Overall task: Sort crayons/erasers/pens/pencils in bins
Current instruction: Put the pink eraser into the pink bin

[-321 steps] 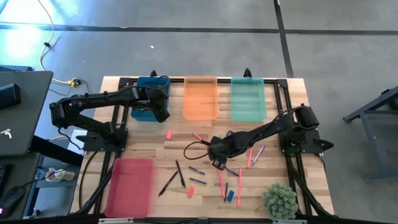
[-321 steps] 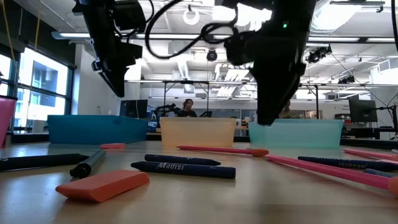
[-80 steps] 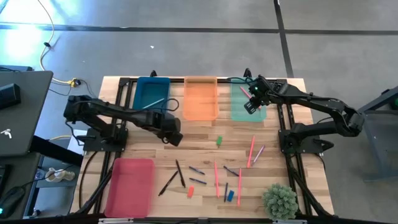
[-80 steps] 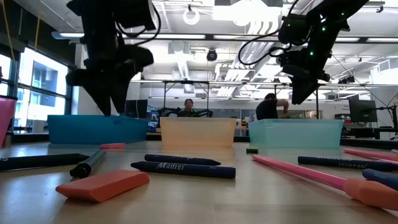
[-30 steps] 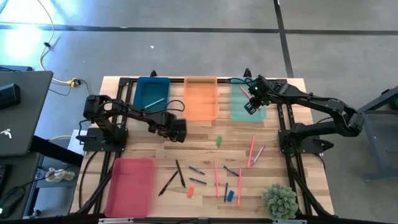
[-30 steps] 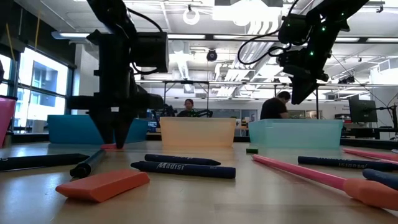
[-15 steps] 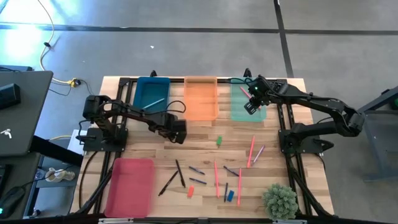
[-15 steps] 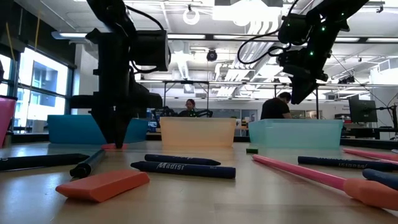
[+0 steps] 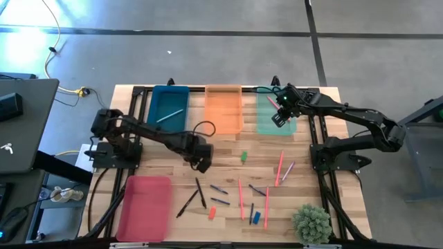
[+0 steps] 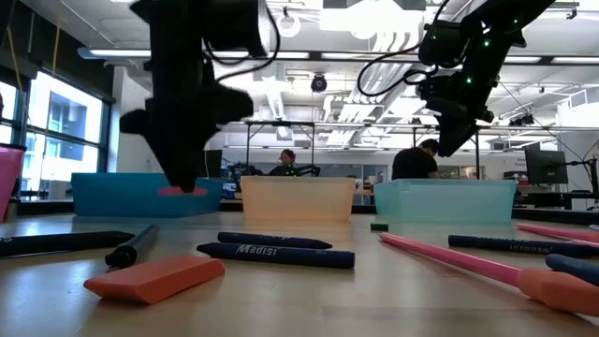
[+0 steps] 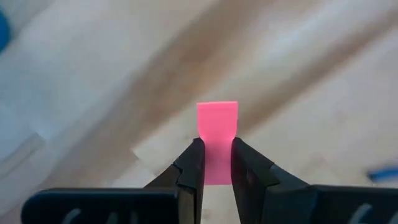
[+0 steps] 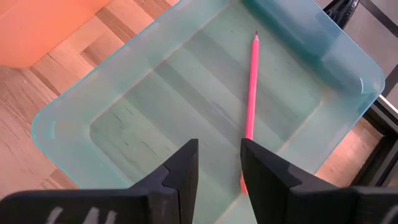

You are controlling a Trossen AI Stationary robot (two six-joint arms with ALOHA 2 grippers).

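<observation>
Lifted off the desk (image 9: pixel 325 155) since a second ago, the left gripper (image 11: pixel 214 163) pinches a pink eraser (image 11: pixel 217 134); the right gripper (image 12: pixel 218 158) hangs spread over the mint bin (image 12: pixel 339 68).

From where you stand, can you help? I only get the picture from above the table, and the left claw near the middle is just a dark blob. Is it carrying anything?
Observer: Yes. The left gripper is shut on a pink eraser, pinched between its two fingers.
Operator: Is it lifted or resting on the wood?
Observer: Lifted. In the low view the eraser hangs clear of the table.
Operator: And the other claw, over the green tray?
Observer: The right gripper is open and holds nothing. Below it, the mint green bin has one pink pencil lying inside.
</observation>
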